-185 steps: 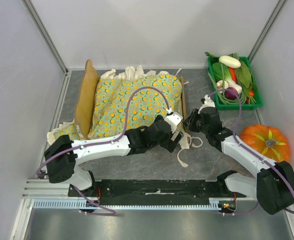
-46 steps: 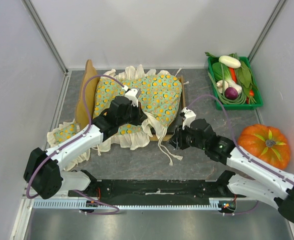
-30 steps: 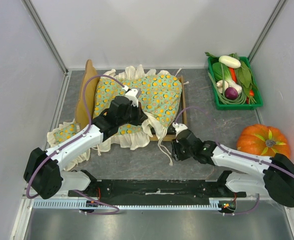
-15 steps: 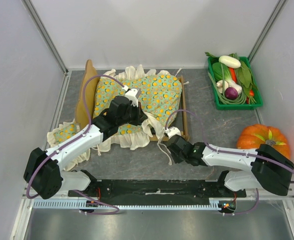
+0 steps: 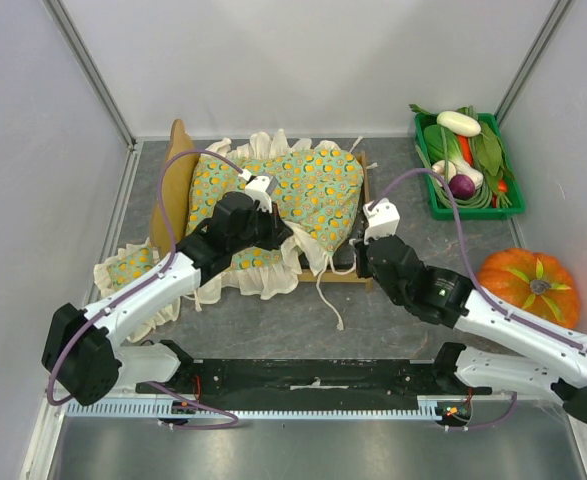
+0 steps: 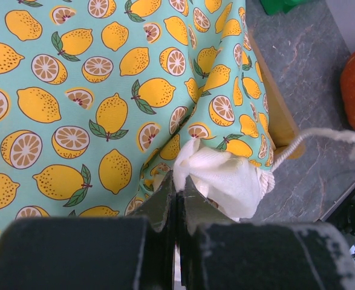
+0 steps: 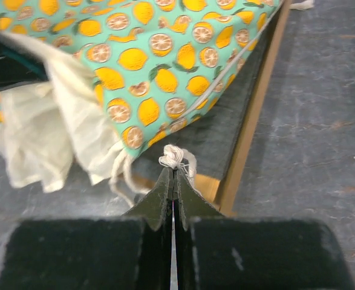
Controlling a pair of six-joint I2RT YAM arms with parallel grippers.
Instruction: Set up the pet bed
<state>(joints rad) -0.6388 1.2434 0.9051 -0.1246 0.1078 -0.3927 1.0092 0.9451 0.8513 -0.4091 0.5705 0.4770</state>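
From the top view, the bed (image 5: 364, 180) sits at about 11 o'clock on the surface (image 5: 273, 320), with its headboard (image 5: 173, 190) at the 9 o'clock end. The cushion (image 5: 303, 190) lies bunched over the frame. Its 6 o'clock edge spills past the near rail onto the surface.

My left gripper (image 6: 177, 184) is clenched on the cushion's white frill (image 6: 222, 178) near the bed's 5 o'clock corner. The cloth balls up just beyond the fingertips.

My right gripper (image 7: 173, 175) is pinched tight on the knot of a white cord (image 7: 174, 156). It is just over that same corner, at about 3 o'clock from the left gripper. In the right wrist view, the dark base of the bed shows bare under the lifted cushion edge, beside the wooden rail. I cannot tell where the cord's far end is fastened.

A pillow (image 5: 128, 268) lies on the surface beside the headboard's near end, at 8 o'clock from the bed. The crate (image 5: 473, 212) is at 1 o'clock and the pumpkin (image 5: 528, 285) at 3 o'clock, both well apart from the bed.
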